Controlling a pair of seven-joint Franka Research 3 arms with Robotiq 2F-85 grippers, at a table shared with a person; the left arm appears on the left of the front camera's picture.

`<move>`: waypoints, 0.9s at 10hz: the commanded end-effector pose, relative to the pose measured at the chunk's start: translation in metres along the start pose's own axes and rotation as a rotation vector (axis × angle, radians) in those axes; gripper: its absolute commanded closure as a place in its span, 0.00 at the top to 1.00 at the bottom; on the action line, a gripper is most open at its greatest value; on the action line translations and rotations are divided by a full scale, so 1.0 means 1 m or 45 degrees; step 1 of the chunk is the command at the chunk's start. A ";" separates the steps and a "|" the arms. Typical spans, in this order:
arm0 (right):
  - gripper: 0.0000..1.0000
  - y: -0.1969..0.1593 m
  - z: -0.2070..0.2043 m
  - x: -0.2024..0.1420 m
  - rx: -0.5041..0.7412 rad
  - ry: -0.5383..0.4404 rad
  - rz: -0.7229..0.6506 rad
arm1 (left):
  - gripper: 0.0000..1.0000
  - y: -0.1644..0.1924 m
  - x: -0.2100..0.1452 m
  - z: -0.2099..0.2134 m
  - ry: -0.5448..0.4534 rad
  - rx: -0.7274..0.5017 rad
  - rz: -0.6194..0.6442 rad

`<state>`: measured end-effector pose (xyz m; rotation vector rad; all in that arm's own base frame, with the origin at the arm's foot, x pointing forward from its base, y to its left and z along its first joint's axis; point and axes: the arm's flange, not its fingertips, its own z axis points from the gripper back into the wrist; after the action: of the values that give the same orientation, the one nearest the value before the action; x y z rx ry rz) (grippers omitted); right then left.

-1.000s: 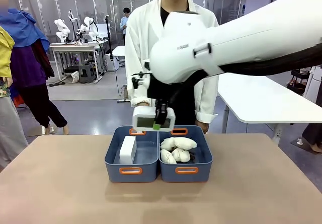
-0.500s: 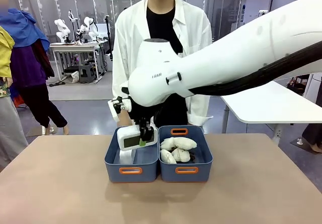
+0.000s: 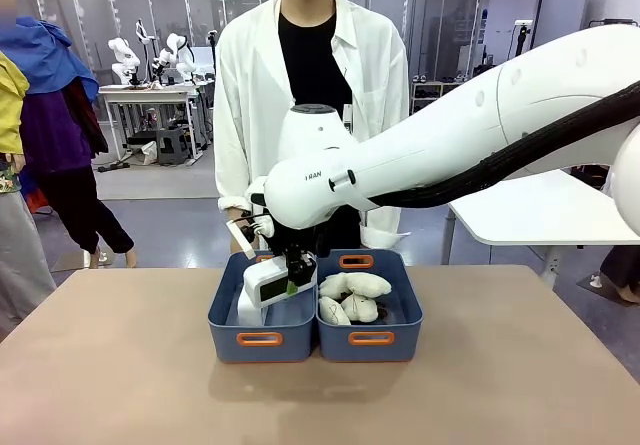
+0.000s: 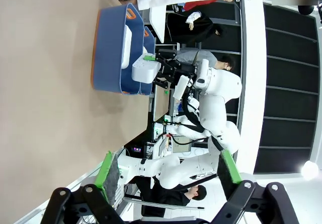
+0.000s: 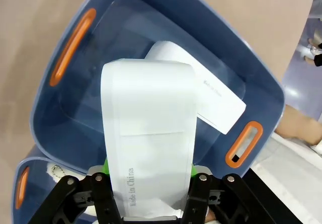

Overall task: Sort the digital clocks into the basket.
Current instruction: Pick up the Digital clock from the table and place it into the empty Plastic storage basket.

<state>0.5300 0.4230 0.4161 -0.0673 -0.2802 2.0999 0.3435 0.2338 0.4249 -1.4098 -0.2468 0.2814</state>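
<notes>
Right hand (image 3: 290, 283) pinches a clock (image 3: 268, 282) above the basket (image 3: 262, 338); plush toys (image 3: 354, 296) at 3 o'clock. Right wrist view reveals second clock (image 5: 216, 100) beneath. Left hand (image 4: 166, 173) spread.

2 bins (image 3: 262, 339) side by side; left holds clocks (image 5: 151, 133), right plush toys (image 3: 353, 296).

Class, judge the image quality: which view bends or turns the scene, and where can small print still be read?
Left wrist view: scene rolled sideways, the blue-grey plastic basket small and far off. Right wrist view: sharp, "Made in China" legible on the white rounded plastic clock between the right gripper pads. Front view: even light, upright.
</notes>
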 end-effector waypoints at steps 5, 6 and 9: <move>1.00 0.009 0.000 -0.008 0.043 -0.001 0.047 | 1.00 0.000 -0.006 0.002 0.008 -0.002 -0.022; 1.00 0.012 0.001 -0.009 0.043 0.000 0.047 | 1.00 0.000 -0.006 0.002 0.008 -0.002 -0.022; 1.00 0.002 -0.003 -0.007 0.032 0.008 0.016 | 1.00 0.000 -0.006 0.002 0.008 -0.002 -0.022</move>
<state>0.5318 0.4156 0.4143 -0.0642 -0.2529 2.1141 0.3435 0.2338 0.4249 -1.4098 -0.2470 0.2815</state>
